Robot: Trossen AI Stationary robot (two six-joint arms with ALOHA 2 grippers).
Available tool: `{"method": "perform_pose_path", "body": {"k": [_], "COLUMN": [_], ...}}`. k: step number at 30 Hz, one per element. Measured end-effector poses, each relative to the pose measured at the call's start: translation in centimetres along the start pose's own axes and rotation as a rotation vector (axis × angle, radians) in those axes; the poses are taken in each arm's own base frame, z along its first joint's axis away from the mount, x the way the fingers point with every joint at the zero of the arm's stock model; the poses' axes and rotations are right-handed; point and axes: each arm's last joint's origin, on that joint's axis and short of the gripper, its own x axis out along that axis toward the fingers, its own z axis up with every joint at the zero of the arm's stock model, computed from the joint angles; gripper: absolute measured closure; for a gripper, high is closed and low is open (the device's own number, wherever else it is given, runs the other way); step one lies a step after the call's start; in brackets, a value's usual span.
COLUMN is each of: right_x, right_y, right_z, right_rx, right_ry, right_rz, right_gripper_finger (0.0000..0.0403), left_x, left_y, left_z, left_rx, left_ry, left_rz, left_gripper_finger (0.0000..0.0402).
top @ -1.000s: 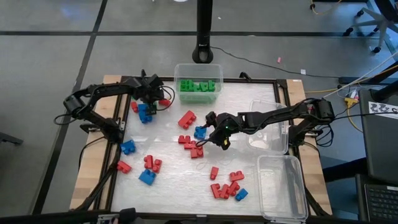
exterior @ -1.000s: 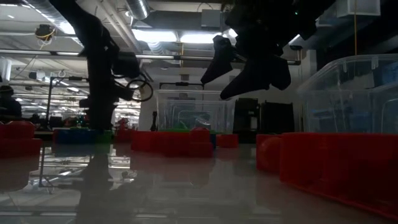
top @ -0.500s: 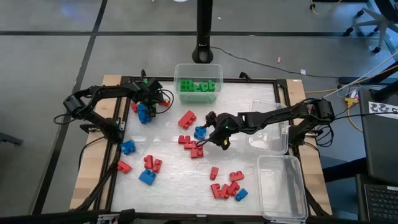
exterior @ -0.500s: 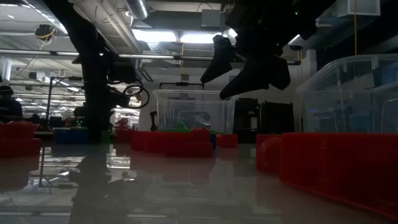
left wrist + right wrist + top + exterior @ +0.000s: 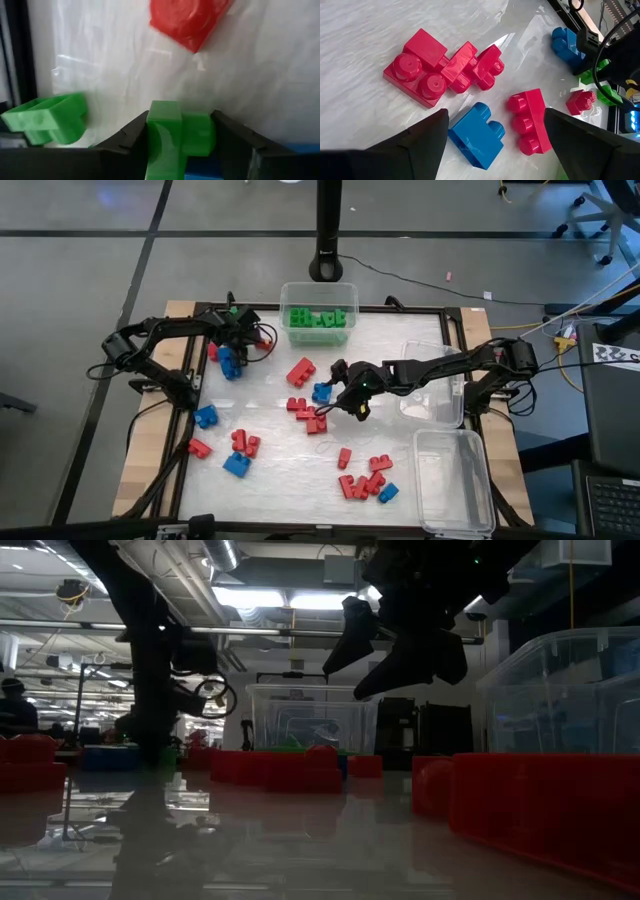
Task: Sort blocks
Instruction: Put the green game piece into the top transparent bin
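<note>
The desk point(image 5: 400, 330) is a white-topped surface in a dark frame, seen from above with both arms reaching inward.

Three clear rectangular plastic tubs stand on it. The far tub point(image 5: 319, 312) at the far edge holds small green studded plastic bricks point(image 5: 318, 319). Two more clear tubs stand along the right side: one point(image 5: 437, 385) mid-way, and one point(image 5: 455, 480) at the near right corner.

The left hand point(image 5: 237, 330) is at the far left of the desk, just left of the far tub. In the left wrist view its two dark fingers point(image 5: 127, 137) stand on either side of a green studded plastic brick point(image 5: 177, 137) and touch it, so the hand is clamped on that brick. A second green brick point(image 5: 47, 117) lies close beside it, and a red studded brick point(image 5: 187, 20) lies farther off. A small blue and red brick cluster point(image 5: 228, 360) lies just beside this hand.

The right hand point(image 5: 340, 395) hangs over the middle of the desk with its fingers apart and nothing between them. Below it lie a blue studded brick point(image 5: 477, 135), a red three-stud brick point(image 5: 530, 127) and a cluster of red bricks point(image 5: 440, 67).

The remaining red and blue bricks are scattered on the desk: a group at the near left point(image 5: 238, 452) and a group at the near right point(image 5: 365, 478).
</note>
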Motion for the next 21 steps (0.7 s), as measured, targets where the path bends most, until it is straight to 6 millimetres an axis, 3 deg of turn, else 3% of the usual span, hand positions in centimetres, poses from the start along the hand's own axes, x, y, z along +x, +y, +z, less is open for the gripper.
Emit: {"method": "perform_pose_path", "body": {"k": [11, 21], "right_x": [0.0, 0.0], "right_y": [0.0, 0.1], "right_z": [0.0, -0.1], "right_rx": [0.000, 0.000], "right_ry": [0.003, 0.005], "right_rz": [0.003, 0.005], "right_gripper_finger": [0.0079, 0.0079], "left_x": [-1.7, -7.1], "left_y": [0.4, 2.4], "left_z": [2.0, 3.6], "left_rx": [0.005, -0.111], "left_ry": [-0.013, -0.188], "left_rz": [0.126, 0.284], "left_gripper_finger": [0.0237, 0.0237]}}
